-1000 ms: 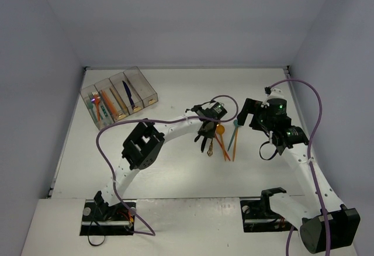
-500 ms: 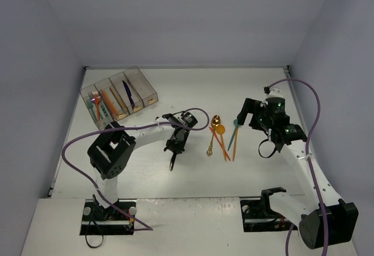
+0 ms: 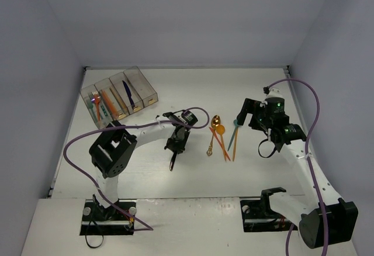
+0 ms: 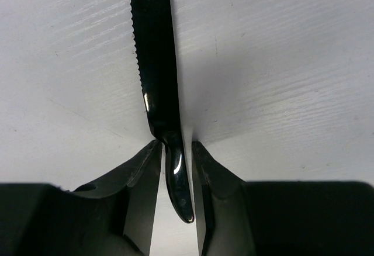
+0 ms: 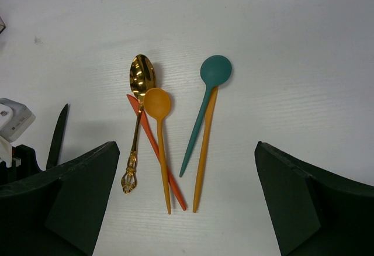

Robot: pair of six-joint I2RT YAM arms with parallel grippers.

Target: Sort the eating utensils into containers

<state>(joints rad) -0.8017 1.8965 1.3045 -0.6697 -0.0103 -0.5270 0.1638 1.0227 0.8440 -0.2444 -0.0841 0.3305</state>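
Note:
A black knife (image 3: 173, 161) lies on the white table, serrated blade pointing away in the left wrist view (image 4: 155, 51). My left gripper (image 3: 176, 144) straddles its handle (image 4: 178, 174), jaws narrowly open with a thin gap on each side. Right of it lies a loose cluster: a gold spoon (image 5: 142, 75), an orange spoon (image 5: 158, 104), a red-orange utensil (image 5: 153, 144), a teal spoon (image 5: 215, 70) and an orange handle (image 5: 203, 151). My right gripper (image 5: 187, 151) hovers wide open over them, holding nothing. The containers (image 3: 149, 89) stand at the back left with orange, teal and dark blue utensils inside.
Grey walls close in the table on the left, back and right. Purple cables loop off both arms (image 3: 318, 121). The black knife also shows at the left edge of the right wrist view (image 5: 58, 136), beside the left arm's white wrist.
My left arm swung left from the spoon cluster with the black knife and set it on the table. Its jaws have parted slightly around the handle. The right arm barely moved.

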